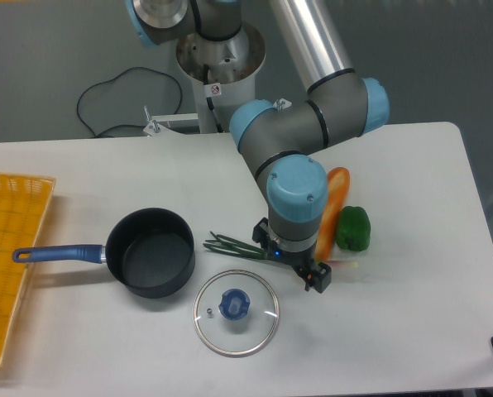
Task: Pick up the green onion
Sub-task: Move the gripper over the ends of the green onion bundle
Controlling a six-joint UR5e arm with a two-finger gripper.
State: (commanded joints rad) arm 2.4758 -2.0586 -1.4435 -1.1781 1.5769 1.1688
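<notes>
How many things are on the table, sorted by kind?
Vegetables: 3, the green onion, carrot and bell pepper
Cookware: 2, the pot and glass lid
Baskets: 1, the yellow basket
Total: 6

Green onion [234,246]: thin dark green stalks; lying flat on table; leaf tips splayed leftward; right end hidden.

One fixed cam, high, front of table [412,331], looking down twd arm base; mid-range.
</notes>
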